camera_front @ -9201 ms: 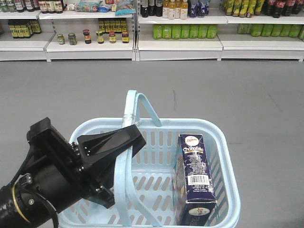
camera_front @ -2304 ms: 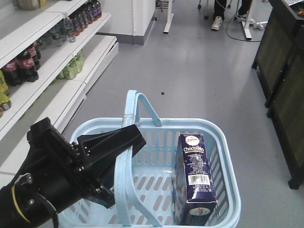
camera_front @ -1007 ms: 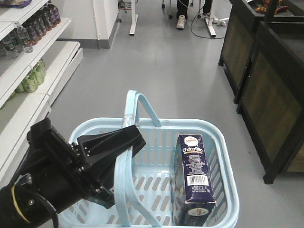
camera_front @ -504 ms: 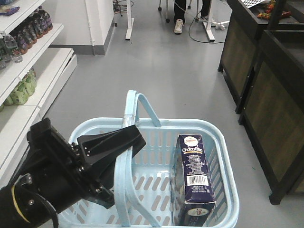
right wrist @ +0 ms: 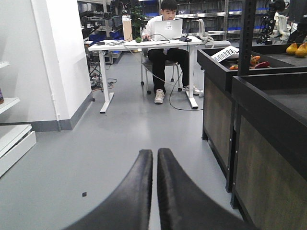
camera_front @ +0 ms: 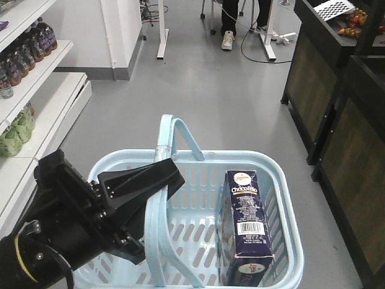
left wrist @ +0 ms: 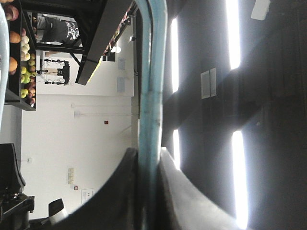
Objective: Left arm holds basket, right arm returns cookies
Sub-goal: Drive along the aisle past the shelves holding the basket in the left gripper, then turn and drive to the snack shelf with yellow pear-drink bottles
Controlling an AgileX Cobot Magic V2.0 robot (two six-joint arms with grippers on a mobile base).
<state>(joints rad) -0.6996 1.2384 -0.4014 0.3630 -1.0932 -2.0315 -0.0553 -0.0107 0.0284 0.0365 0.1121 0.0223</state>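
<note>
In the front view my left gripper (camera_front: pixel 161 179) is shut on both hoop handles of the light blue basket (camera_front: pixel 240 158) and holds it up over the grey floor. The cookies (camera_front: pixel 246 223), a tall navy "Chocofello" box, stand upright inside the basket against its right wall. The left wrist view shows the blue handles (left wrist: pixel 151 86) pinched between the left gripper's (left wrist: pixel 149 160) two fingers. The right gripper (right wrist: pixel 155 154) appears only in the right wrist view, shut with nothing between its fingers, pointing down the aisle. It is not near the cookies.
White shelves with drink bottles (camera_front: pixel 24 60) run along the left. Dark wooden produce stands (camera_front: pixel 337 120) line the right side of the aisle. At the far end a person sits at a white desk (right wrist: pixel 144 45) with cables on the floor.
The background has swung from facing the shelves to looking down the aisle, and the shelves keep sliding off to the left. The basket, cookies and left gripper hold the same place in view.
</note>
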